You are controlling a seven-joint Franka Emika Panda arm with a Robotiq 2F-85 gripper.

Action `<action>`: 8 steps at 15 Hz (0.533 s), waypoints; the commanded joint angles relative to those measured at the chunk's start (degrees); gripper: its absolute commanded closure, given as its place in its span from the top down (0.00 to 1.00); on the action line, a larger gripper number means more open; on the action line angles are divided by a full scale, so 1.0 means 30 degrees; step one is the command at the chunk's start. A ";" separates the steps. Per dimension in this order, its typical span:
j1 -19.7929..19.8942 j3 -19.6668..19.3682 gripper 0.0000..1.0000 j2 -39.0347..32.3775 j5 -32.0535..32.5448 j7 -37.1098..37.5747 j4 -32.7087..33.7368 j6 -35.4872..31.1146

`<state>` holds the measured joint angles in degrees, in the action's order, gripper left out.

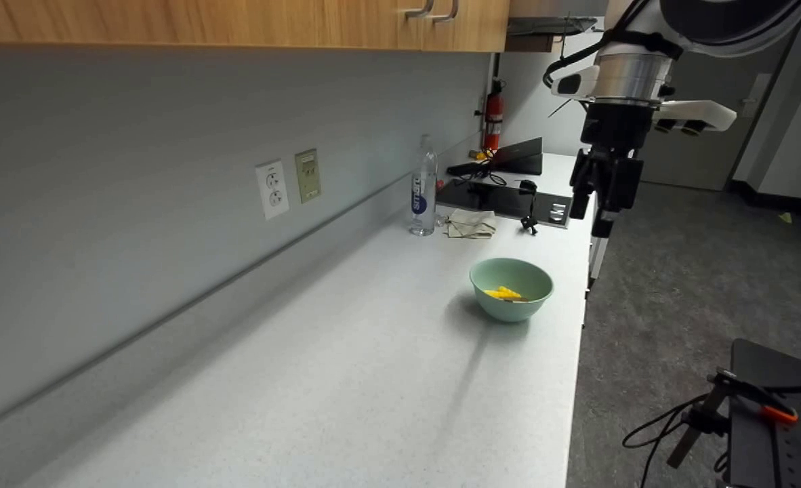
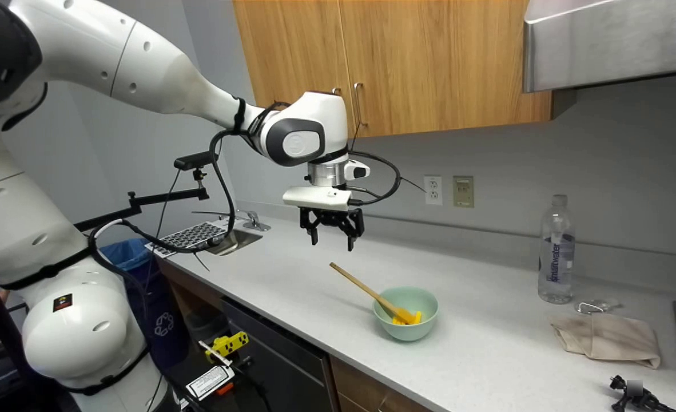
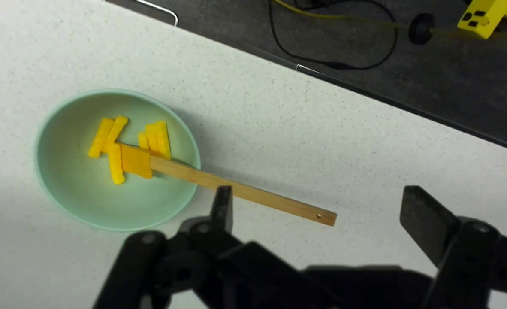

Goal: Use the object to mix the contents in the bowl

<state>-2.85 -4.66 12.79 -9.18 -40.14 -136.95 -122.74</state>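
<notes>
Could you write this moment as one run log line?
gripper: open, empty, above counter | spatula: leaning in bowl, unheld | yellow pieces: in bowl

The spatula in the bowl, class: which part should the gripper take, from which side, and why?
Probably best by its wooden handle, from above, on the stretch outside the bowl: that is long, narrow and juts out, clear of the yellow pieces. The open gripper spans nearly along the handle, so it should likely turn and close across its width.
</notes>
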 commanded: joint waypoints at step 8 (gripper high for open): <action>-0.0226 -0.0215 1.00 -0.1221 -0.0870 -0.2997 0.0756 -0.0237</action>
<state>-3.25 -4.65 11.07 -9.50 -42.80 -135.64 -122.70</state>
